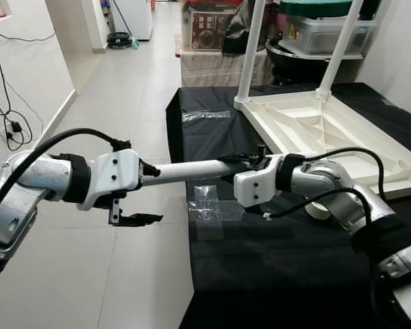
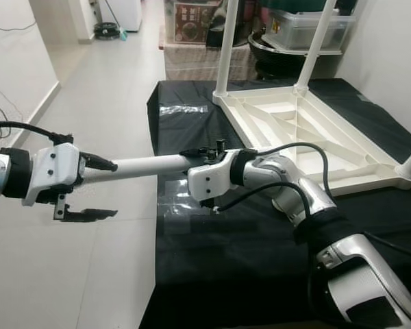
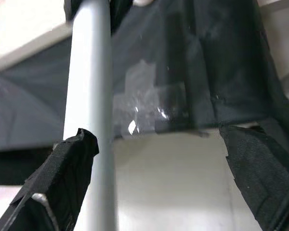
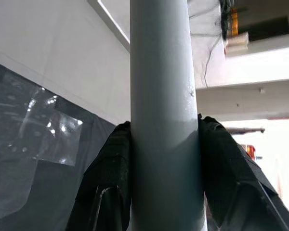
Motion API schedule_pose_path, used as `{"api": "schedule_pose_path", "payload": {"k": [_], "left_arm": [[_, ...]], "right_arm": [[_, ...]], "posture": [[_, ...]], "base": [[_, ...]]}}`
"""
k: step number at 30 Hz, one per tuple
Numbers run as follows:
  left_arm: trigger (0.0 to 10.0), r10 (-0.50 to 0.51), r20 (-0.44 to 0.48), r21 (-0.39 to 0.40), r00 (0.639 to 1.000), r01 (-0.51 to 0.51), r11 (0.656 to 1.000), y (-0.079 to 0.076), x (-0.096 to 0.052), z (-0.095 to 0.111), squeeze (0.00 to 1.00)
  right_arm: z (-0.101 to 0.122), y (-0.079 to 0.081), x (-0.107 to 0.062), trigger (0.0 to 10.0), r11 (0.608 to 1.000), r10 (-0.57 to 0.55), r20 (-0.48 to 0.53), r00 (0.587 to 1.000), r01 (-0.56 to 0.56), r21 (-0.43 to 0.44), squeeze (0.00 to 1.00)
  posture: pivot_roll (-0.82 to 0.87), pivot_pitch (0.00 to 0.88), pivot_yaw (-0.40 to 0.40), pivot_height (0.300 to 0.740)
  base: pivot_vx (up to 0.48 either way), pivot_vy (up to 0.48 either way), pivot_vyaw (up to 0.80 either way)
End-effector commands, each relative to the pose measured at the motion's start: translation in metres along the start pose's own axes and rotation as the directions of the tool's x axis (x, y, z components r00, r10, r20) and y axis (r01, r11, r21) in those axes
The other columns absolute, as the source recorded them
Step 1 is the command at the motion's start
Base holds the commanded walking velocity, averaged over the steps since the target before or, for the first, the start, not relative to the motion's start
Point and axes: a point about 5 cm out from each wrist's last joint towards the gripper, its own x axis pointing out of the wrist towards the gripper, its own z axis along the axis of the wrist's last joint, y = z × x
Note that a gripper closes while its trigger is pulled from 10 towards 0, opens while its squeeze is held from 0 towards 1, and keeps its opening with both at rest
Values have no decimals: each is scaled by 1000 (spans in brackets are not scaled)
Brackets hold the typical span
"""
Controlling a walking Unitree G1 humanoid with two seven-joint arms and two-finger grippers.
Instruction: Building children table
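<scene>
Upturned white tabletop (image 1: 308,130) lies on the black sheet (image 1: 274,274), three legs already standing.

Loose white leg (image 1: 185,171) hangs level between the arms, out over the sheet's edge.

Right gripper (image 4: 164,159) is clamped on the leg near one end.

Left gripper (image 1: 133,218) is spread wide, one finger (image 3: 70,168) beside the leg, gripping nothing.

Leg looks light, rigid, smooth (likely slippery); best gripped near its middle.

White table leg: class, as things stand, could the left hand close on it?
Probably yes: the left hand hangs open just above the white table leg, nothing between them, while the right hand grips it.
</scene>
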Motion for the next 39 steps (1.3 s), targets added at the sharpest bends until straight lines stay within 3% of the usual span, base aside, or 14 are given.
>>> {"api": "schedule_pose_path", "payload": {"k": [1,9,13,16,17,20,22,27,28,32,33,34,35,39], "left_arm": [[10000,-13,-45,7,999,14,1000,2,-1,-4,0],[10000,-3,-77,-1,997,3,1000,8,-4,-6,0],[10000,-6,-114,-48,993,1,999,9,-6,-16,0],[10000,-1,-118,-110,993,-12,994,8,-5,-24,0],[10000,5,-117,-183,993,-26,983,6,0,-32,0],[10000,5,-117,-198,993,-28,980,5,1,-34,0],[10000,-38,-85,-282,996,13,959,-4,7,-37,0],[10000,-55,-63,-323,996,32,946,-8,11,-38,0],[10000,-93,-28,-385,995,75,920,-16,19,-38,0],[10000,-121,-17,-412,993,103,905,-23,25,-39,0],[6588,-136,-13,-427,991,118,897,-26,28,-40,0],[6588,-136,-13,-427,991,118,897,-26,28,-40,0],[0,-157,-6,-442,988,139,886,-30,30,-40,0],[0,-193,3,-461,981,173,871,-36,33,-41,0]], "right_arm": [[11,-11,-3,0,999,-12,78,997,16,-49,0],[22,-4,-4,0,995,30,160,987,-15,-94,0],[30,-6,-3,0,994,3,218,976,22,-110,0],[33,-12,-2,0,991,-38,241,970,68,-115,0],[35,-18,-2,0,986,-78,259,963,113,-124,0],[35,-19,-2,0,985,-85,265,961,122,-126,0],[36,-24,-2,0,977,-135,266,955,174,-127,0],[36,-27,-1,0,970,-164,259,952,204,-132,0],[38,-34,0,0,953,-214,261,941,260,-155,0],[40,-38,2,0,943,-231,271,935,283,-174,0],[41,-40,2,0,940,-236,274,932,290,-179,0],[41,-40,2,0,940,-236,274,932,290,-179,0],[42,-42,3,0,937,-241,277,930,298,-184,0],[44,-44,4,0,932,-247,289,925,309,-191,0]], "posture": [[56,0,-3,740],[65,0,4,740],[67,0,8,740],[69,0,9,740],[69,0,9,740],[69,0,9,740],[65,0,12,740],[65,0,14,740],[64,0,21,740],[64,0,21,740],[61,0,23,740],[61,0,23,740],[60,0,23,740],[59,0,25,740]], "base": [[0,0,0],[0,0,0],[0,0,0],[0,0,0],[0,0,0],[0,0,0],[0,0,0],[0,0,0],[0,0,0],[0,0,0],[0,0,0],[0,0,0],[0,0,0],[0,0,0]]}}
